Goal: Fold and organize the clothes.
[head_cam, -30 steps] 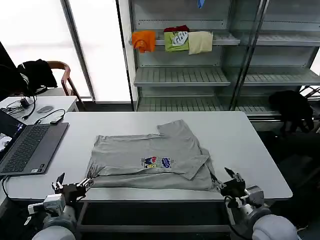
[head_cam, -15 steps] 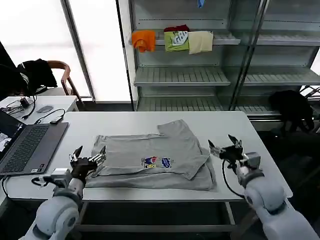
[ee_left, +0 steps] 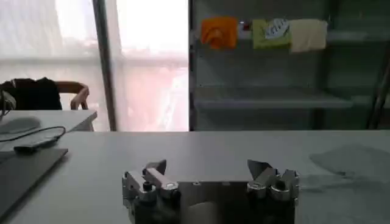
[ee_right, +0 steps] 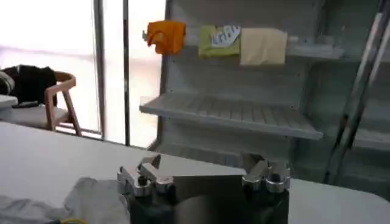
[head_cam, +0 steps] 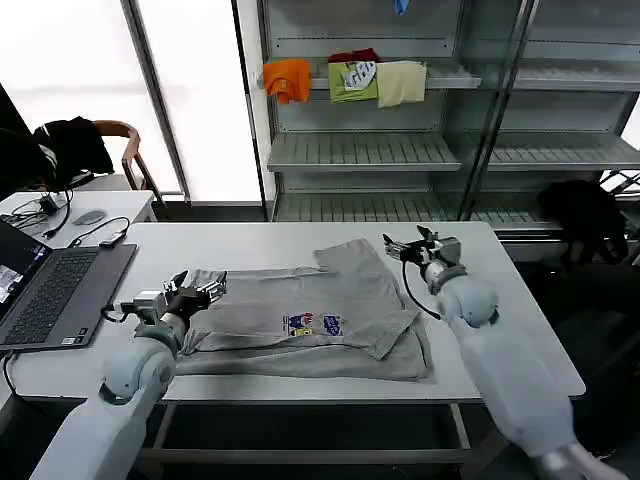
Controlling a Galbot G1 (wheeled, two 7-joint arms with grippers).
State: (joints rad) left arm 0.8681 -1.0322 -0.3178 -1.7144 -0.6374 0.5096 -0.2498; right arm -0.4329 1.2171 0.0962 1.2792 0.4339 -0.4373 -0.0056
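The clothes are one light grey short-sleeved shirt [head_cam: 300, 300], spread partly folded on the white table [head_cam: 500, 320], its small coloured chest print facing up. My left gripper [head_cam: 203, 289] hovers open at the shirt's left edge; in the left wrist view the gripper [ee_left: 207, 169] holds nothing, and a patch of shirt [ee_left: 350, 163] lies beyond it. My right gripper [head_cam: 408, 243] is open just past the shirt's far right corner. In the right wrist view that gripper [ee_right: 202, 164] is empty, with grey fabric [ee_right: 91, 195] beside it.
An open laptop [head_cam: 55, 290] sits at the table's left end. Behind is a metal shelf [head_cam: 365, 150] with orange, green and cream garments [head_cam: 345, 80]. A chair with black cloth [head_cam: 75, 145] stands far left. Another black cloth [head_cam: 585, 215] is at the right.
Both arms moved forward from the table's front edge and reached over it: the left gripper to the shirt's left edge, the right gripper to its far right corner. The shirt has not moved.
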